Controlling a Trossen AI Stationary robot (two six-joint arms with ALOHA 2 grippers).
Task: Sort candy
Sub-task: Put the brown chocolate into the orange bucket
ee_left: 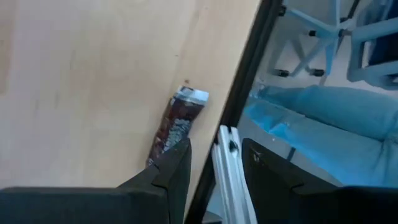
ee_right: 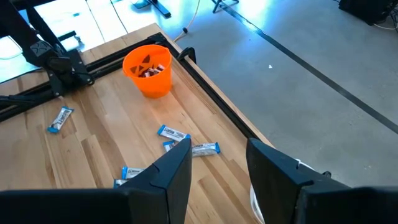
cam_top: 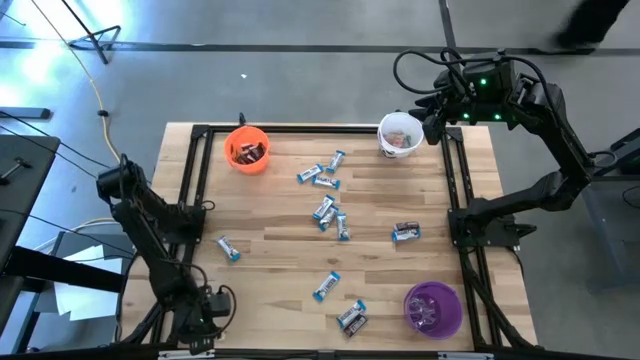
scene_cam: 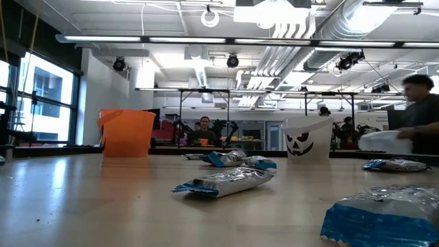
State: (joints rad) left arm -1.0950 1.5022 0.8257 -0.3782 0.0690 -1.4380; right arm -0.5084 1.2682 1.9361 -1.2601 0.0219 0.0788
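Near edge of table [cam_top: 290, 335]: purple cup [cam_top: 432, 308] at the right corner, with a dark candy [cam_top: 352, 318] just left of it. Left gripper [ee_left: 214, 155] sits low at the left near corner, over the frame rail; fingers stand apart with nothing between them. A dark-wrapped piece [ee_left: 174, 127] lies on the wood just ahead of one fingertip.

Mid-table: blue-and-white candies scattered loose — one [cam_top: 327, 286] toward the near side, one [cam_top: 229, 248] well left, a small cluster [cam_top: 328, 215] at centre, a dark piece [cam_top: 405, 232] to the right. In the low view the closest wrappers [scene_cam: 223, 181] lie flat on the wood.

Far side: three more blue-and-white pieces [cam_top: 322, 175] between the cups. Orange cup [cam_top: 247, 149] at far left holds dark candy. White cup [cam_top: 400, 135] at far right. Right gripper [ee_right: 217, 165] hovers above the far right corner by the white cup, fingers parted, empty.

Beyond the table: a person [scene_cam: 418, 113] at right.
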